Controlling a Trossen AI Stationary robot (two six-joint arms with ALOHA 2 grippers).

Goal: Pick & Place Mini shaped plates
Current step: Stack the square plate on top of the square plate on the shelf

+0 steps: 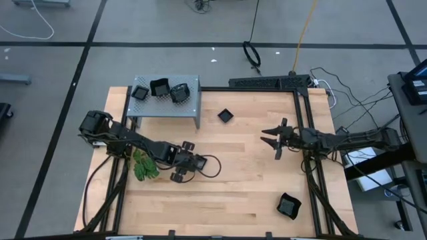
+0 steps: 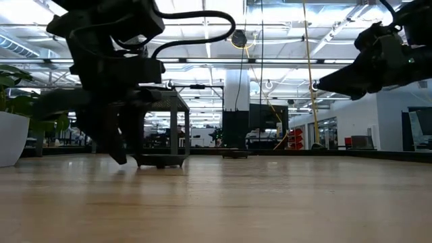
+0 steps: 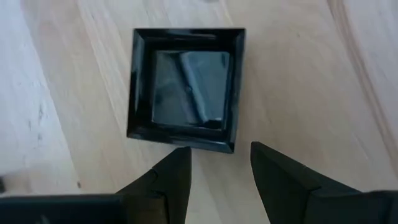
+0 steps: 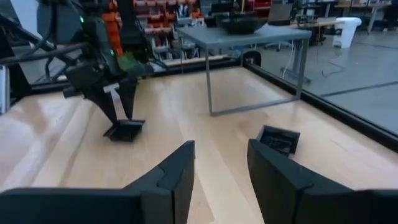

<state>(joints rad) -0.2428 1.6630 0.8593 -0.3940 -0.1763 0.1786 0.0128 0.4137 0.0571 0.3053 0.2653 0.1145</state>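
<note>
We see the left pincer point(image 3: 219, 165) hanging released, its fingers apart, just above a square black plate point(image 3: 186, 87) lying on the worktop point(image 1: 253, 180) directly ahead of its tips, seemingly not touching it, while the right pincer point(image 1: 273, 139) waits open, well apart, above the worktop.

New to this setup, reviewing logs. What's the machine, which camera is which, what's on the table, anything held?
Two dark robot arms work at a wooden table. One camera looks down from overhead, one sits at tabletop level, and one rides on each wrist. The left gripper is open just above a square black plate, seen close in its wrist view, holding nothing. The right gripper is open and empty over mid-table. Black plates sit on the grey shelf; three lie on the wood, and a green plant lies under the left arm.
</note>
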